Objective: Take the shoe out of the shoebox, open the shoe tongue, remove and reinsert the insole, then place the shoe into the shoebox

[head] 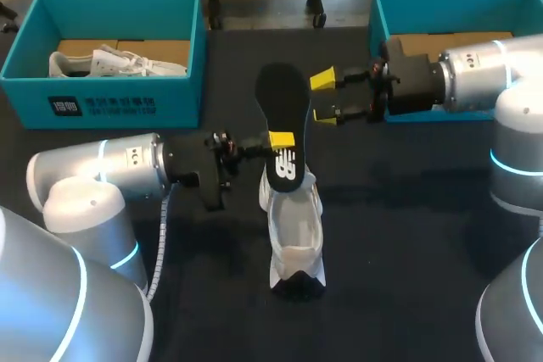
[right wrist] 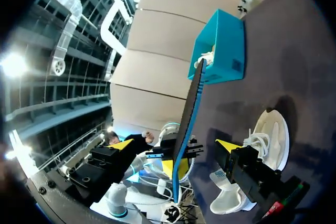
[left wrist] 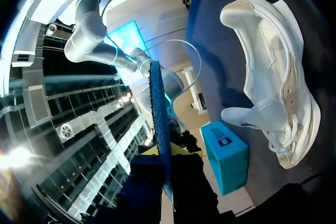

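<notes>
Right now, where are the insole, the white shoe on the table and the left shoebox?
insole (head: 282, 99): head view, upper half of its black face.
white shoe (head: 294, 228): head view, middle of its white upper.
left shoebox (head: 182, 101): head view, its teal front wall.

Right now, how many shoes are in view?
2. One white shoe on the table's middle; a second shoe in the left shoebox. The right shoebox is partly hidden.
</notes>
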`<state>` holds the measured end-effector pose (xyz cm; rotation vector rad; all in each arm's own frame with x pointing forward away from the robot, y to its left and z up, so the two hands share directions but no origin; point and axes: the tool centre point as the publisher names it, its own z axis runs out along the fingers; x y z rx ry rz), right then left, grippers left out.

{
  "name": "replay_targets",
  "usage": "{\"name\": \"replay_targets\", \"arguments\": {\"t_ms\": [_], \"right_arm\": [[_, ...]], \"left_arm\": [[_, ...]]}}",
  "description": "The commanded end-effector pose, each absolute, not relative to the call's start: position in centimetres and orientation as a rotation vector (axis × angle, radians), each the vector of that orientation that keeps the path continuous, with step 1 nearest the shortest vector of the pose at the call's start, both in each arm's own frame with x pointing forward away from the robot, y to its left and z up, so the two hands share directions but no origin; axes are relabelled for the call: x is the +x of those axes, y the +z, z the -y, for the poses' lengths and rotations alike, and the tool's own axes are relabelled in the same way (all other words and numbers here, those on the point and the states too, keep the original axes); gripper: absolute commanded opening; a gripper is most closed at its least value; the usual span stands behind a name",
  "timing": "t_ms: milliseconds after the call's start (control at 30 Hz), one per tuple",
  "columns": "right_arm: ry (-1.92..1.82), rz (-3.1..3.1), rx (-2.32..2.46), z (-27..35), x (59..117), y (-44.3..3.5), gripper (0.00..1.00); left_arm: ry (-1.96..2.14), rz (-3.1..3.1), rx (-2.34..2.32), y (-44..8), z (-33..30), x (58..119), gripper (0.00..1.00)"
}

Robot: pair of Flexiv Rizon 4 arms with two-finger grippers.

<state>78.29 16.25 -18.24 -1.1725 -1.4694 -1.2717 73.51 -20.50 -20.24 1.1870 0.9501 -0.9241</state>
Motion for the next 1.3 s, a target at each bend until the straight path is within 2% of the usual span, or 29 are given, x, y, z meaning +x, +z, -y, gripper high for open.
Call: {"name": "replay_targets", "arguments": {"t_ms": [33,100,167,267,300,500,867,1300], "right_arm": [[-1.233,1.443,-1.191,-16.8,78.4,-18.6,0.94],[-1.209,1.427,-1.202,-17.0,78.3,-18.9,0.92],[-1.186,1.412,-1.212,-17.2,78.3,-19.3,0.86],[-1.178,1.389,-1.218,-17.3,78.1,-19.7,0.57],[-1.179,1.384,-1.22,-17.4,78.1,-19.8,0.53],[-1.196,1.366,-1.219,-17.6,77.7,-20.0,0.39],[-1.177,1.386,-1.249,-18.1,77.9,-19.9,0.4],[-1.15,1.388,-1.242,-18.4,78.4,-20.1,0.32]], "left_arm": [[-0.908,-0.95,1.179,-20.3,20.7,73.4,0.0],[-0.902,-0.95,1.174,-20.4,20.8,73.4,0.0],[-0.897,-0.949,1.168,-20.5,20.8,73.4,0.0],[-0.891,-0.956,1.158,-20.3,20.6,73.6,0.0],[-0.89,-0.958,1.157,-20.5,20.7,73.6,0.0],[-0.871,-0.97,1.153,-20.7,20.8,73.6,0.0],[-0.86,-1.002,1.139,-21.0,21.0,73.8,0.0],[-0.848,-1.038,1.127,-21.6,21.4,74.8,0.0]]}}
